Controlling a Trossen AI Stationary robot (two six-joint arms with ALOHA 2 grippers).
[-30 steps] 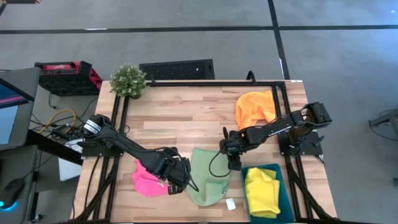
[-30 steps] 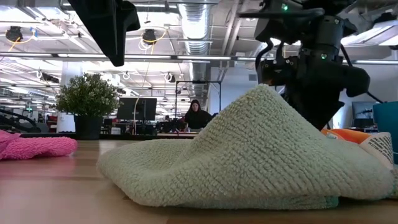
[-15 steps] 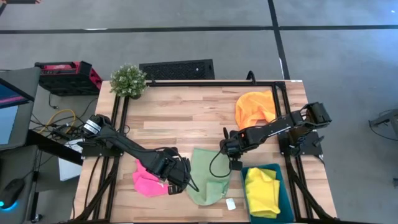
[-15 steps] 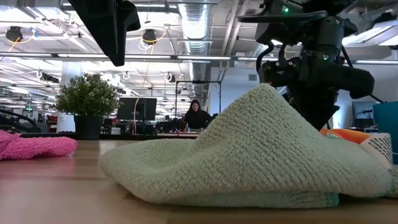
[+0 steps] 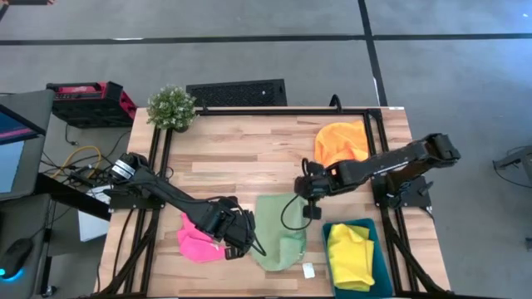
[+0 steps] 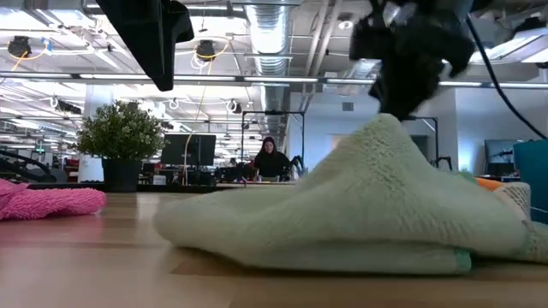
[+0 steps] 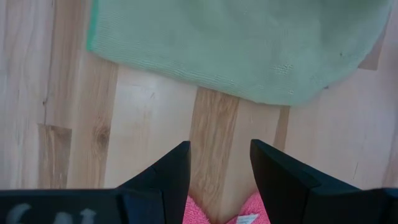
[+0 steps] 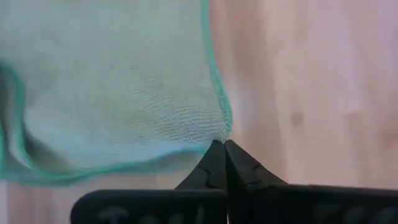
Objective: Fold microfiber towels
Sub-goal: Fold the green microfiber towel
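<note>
Light green microfiber towel (image 5: 278, 232): laid near the front middle of the wooden table (image 5: 241, 158), one corner lifted into a peak, as seen in the low view.

Right gripper (image 5: 304, 193): positioned at the towel's far right corner; fingers are pressed together on the green hem in the right wrist view.

Left gripper (image 5: 241, 237): held well above the table between the green towel and the hot pink towel (image 5: 198, 239); fingers (image 7: 171, 171) are spread apart with nothing between them, pink cloth visible beneath.

Orange towel (image 5: 339, 143): bunched at the far right of the table.

Yellow towel (image 5: 351, 253): folded inside the dark teal tray (image 5: 369, 226) at the front right.

Potted plant (image 5: 171, 106): stood at the far left corner.
</note>
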